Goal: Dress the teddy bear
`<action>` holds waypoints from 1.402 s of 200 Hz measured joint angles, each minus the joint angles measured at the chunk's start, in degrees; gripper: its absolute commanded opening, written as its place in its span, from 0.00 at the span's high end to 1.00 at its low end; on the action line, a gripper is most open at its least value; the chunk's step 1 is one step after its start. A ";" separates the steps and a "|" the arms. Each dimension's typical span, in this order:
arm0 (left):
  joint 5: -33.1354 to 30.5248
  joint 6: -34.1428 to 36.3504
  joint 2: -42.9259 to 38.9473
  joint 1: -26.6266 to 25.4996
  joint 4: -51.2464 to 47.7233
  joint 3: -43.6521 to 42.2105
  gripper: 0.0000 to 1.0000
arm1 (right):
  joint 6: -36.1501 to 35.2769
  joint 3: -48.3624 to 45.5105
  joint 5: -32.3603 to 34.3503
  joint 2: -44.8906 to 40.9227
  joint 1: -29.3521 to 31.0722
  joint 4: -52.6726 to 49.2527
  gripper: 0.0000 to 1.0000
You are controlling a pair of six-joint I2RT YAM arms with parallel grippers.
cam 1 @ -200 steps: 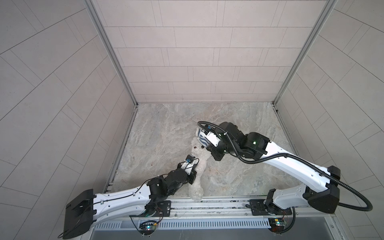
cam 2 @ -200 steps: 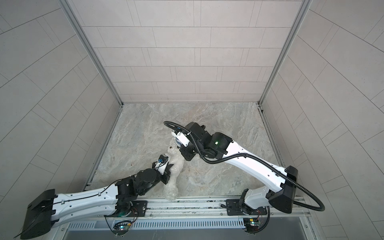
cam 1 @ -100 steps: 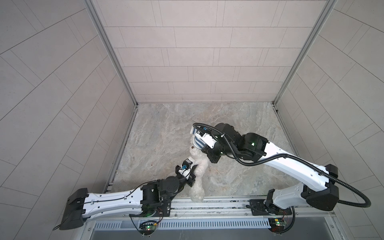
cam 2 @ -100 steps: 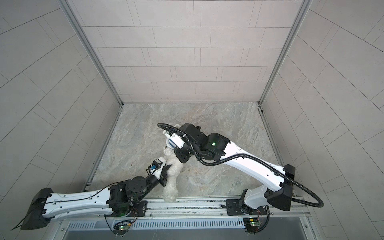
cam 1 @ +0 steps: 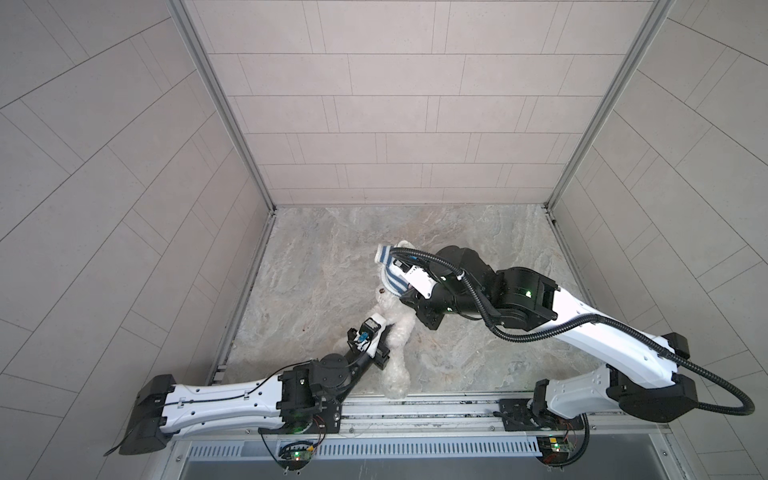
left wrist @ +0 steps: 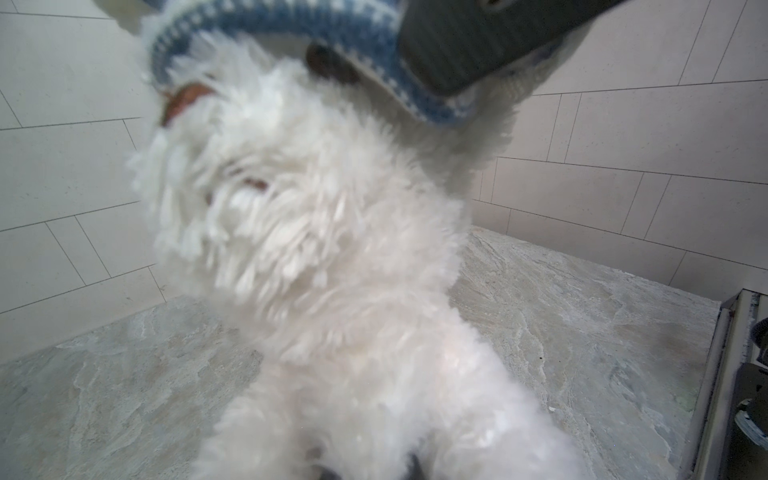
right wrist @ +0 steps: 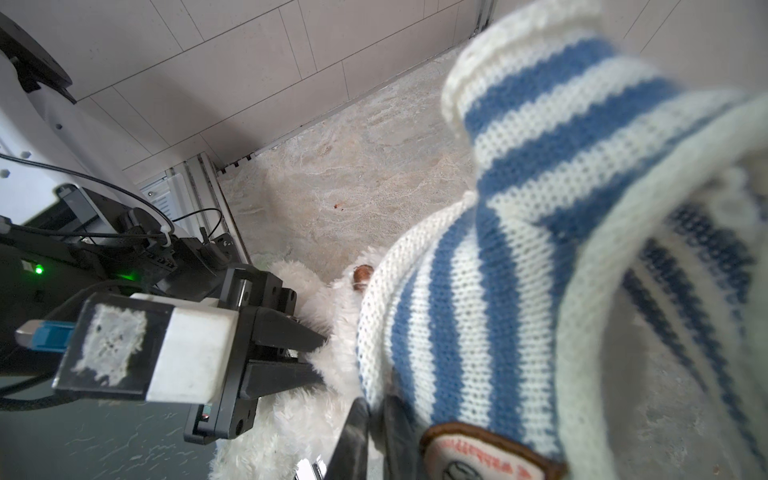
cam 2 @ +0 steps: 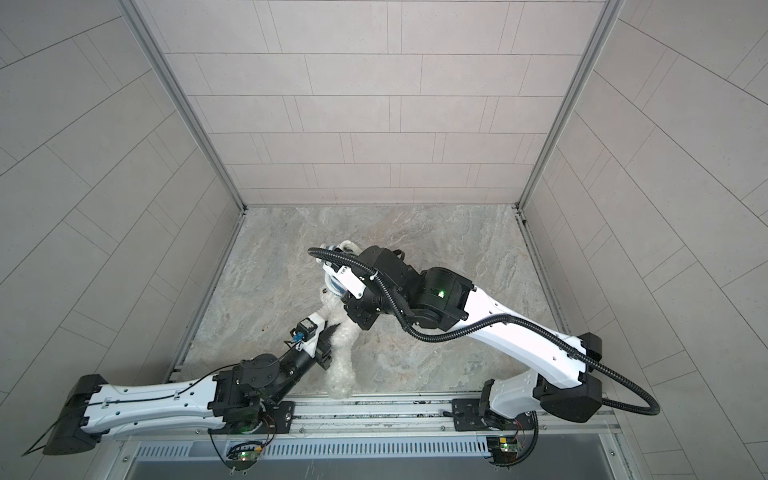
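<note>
In a top view the teddy bear [cam 1: 399, 332] is at the front of the table [cam 1: 316, 266], with a striped shirt [cam 1: 390, 272] over its head. The left wrist view shows fluffy fur, probably light and squashy, so the torso looks the best place to hold. In the right wrist view the left gripper [right wrist: 322, 359] is clamped on the bear's fur. The right gripper [right wrist: 376, 436] has its jaws nearly together at the shirt's hem, and whether it has a grip is unclear.

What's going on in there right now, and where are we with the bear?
The left tool is pinched shut on the teddy bear, gripping its fluffy body. The right arm has the striped shirt over the top of the bear's head. The shirt reaches down to just above the nose, and the body is bare. The right tool is at the shirt's lower edge, but I can't tell whether it grips the knit.
</note>
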 measured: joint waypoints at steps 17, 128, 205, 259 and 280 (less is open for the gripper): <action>-0.31 1.07 0.04 -0.02 0.94 0.02 1.00 | 0.11 0.81 0.66 0.00 0.59 -0.81 0.77; -1.05 4.81 3.43 -0.02 8.04 0.70 1.00 | -0.31 7.96 7.39 -0.35 6.80 -4.11 0.72; -0.42 5.66 2.78 -0.02 8.74 0.70 1.00 | 0.31 17.25 17.42 -7.39 4.83 -8.02 0.74; 0.33 7.30 2.19 -0.02 8.92 0.39 1.00 | 1.73 27.02 9.99 2.69 -3.80 -15.32 0.82; 0.37 7.65 2.29 -0.02 8.92 0.24 1.00 | 2.05 28.37 5.73 6.45 -5.97 -17.97 0.83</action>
